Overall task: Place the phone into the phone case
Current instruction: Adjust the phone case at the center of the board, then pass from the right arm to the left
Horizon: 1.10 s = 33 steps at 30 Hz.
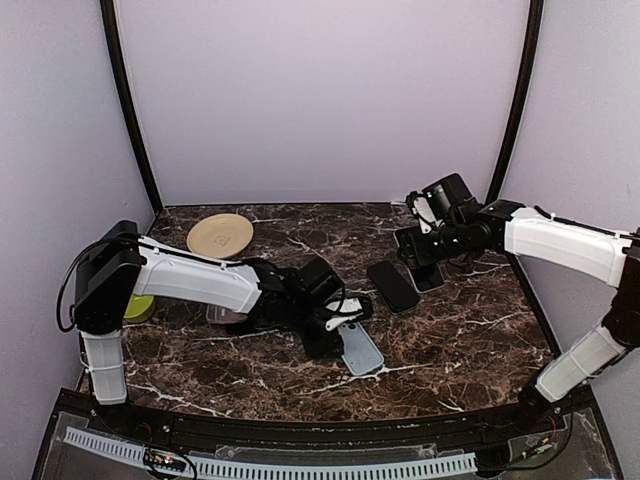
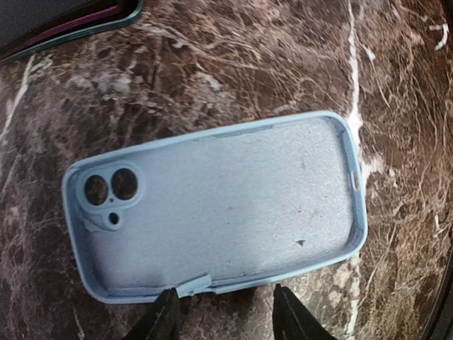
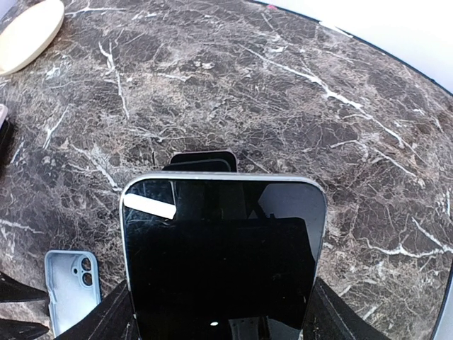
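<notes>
Right tool (image 3: 221, 297) grips the phone (image 3: 223, 241) edgewise — left tool (image 2: 228, 312) open, empty, beside the case (image 2: 219, 205).

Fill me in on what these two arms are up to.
The right gripper is closed on the sides of a black phone; whether the phone is lifted off the marble table is hard to tell. The left gripper is open, its fingertips at the long edge of the light blue phone case, which lies hollow side up on the table. The phone is not in the case yet; the two are apart.
</notes>
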Tool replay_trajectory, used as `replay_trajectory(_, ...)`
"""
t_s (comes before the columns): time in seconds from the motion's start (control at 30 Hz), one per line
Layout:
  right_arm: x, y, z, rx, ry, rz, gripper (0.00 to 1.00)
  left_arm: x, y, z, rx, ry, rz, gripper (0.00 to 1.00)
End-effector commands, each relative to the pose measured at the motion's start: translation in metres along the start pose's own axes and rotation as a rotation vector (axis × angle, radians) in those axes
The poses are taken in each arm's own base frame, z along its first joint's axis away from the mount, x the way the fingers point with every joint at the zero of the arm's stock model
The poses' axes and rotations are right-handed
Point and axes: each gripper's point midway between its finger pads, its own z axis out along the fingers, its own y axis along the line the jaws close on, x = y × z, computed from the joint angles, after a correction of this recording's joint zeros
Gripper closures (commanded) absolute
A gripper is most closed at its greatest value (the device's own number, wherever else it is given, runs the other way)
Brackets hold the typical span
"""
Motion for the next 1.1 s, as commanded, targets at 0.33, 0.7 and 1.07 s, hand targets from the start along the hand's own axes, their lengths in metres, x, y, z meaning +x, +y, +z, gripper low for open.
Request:
replay_trajectory(0.33,0.001,0.118,-0.021,-0.107,-0.224,0.090,0.77,0.018,0.152,-0.130,-0.330,-0.300,-0.656,0.37)
replay_trajectory(0.7,0.058,0.170,0.011,-0.114,-0.108,0.083,0.75,0.035,0.179,-0.165,-0.475,-0.354,-0.720,0.33)
replay_trajectory(1.07,0.084,0.175,0.038,-0.026,-0.079,-0.027,0.77,0.036,0.177,-0.175,-0.492,-0.368,-0.698,0.33)
